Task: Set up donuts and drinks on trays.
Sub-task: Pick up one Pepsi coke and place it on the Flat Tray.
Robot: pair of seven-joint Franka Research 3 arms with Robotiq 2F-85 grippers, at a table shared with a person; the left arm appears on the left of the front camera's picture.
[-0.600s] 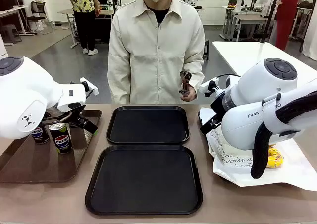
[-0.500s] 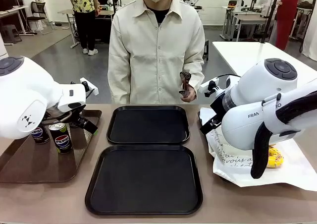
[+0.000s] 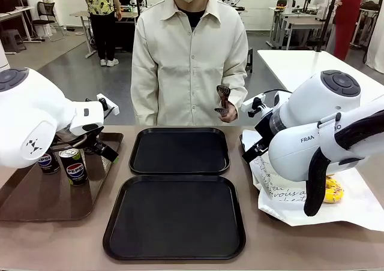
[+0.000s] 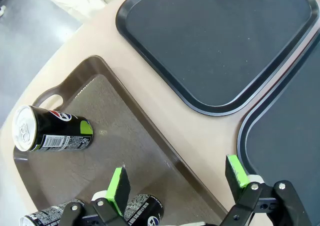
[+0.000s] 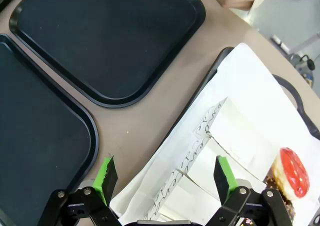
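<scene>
A: How did the left gripper [image 4: 177, 173] stand?

B: Its green-padded jaws were spread wide and gripped nothing. It hung above the inner rim of the brown plastic tray [image 4: 125, 131]. One slim black Pepsi can [image 4: 52, 133] stood near that tray's handle, and another can [image 4: 142, 209] sat just beside one finger.

A: And the right gripper [image 5: 165, 173]?

B: It was equally wide apart and empty, over the edge of the white paper sheet [image 5: 240, 76]. White lettered paper sleeves [image 5: 235, 136] lay there, with a red-iced ring donut [image 5: 294, 167] beyond them.

A: Where were the two black rectangular plastic trays [image 3: 180, 152]?

B: They lay one behind the other at the table's middle, between the brown tray and the paper. The person's hand [image 3: 230, 114] held a dark utensil [image 3: 224, 97] behind the far one.
</scene>
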